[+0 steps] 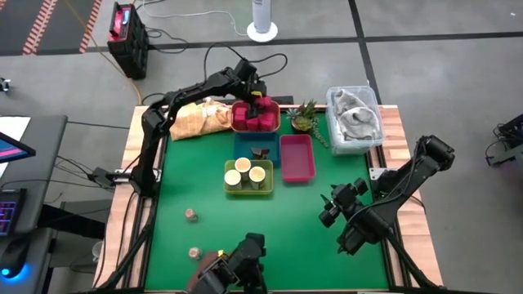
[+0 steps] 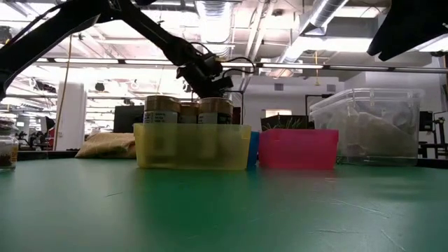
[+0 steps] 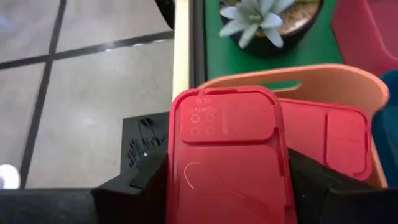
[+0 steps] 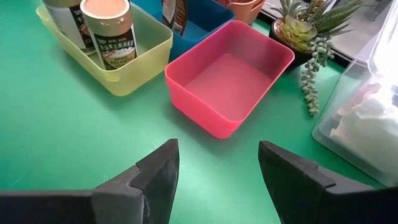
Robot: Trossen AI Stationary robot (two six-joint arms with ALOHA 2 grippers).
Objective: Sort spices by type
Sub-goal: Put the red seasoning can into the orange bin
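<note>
My left gripper (image 1: 260,104) is at the table's far edge, shut on a bright pink packet (image 3: 227,162) over the orange tray (image 3: 323,78). More pink packets (image 3: 323,143) lie in that tray (image 1: 255,121). Cream-topped jars (image 1: 245,170) stand in the yellow tray (image 1: 265,188), and dark packets lie in the blue tray (image 1: 243,145). Two tiny brownish jars (image 1: 190,215) (image 1: 194,253) stand on the green mat at the near left. My right gripper (image 4: 217,180) hangs open over the mat (image 1: 331,208), near the pink tray (image 4: 227,87). My left gripper pinches the pink packet by its two long sides (image 3: 177,180), one finger (image 3: 140,183) on each. The fingers slant down from the table's far left and lie along the packet, whose lid end (image 3: 227,118) points away from them. I cannot tell whether its underside touches the tray.
A potted green plant (image 1: 304,116) and a clear plastic bin (image 1: 353,121) stand to the right of the orange tray. A yellowish bag (image 1: 200,118) lies to its left. The pink tray (image 1: 297,157) holds nothing. Open green mat lies in the middle and near part.
</note>
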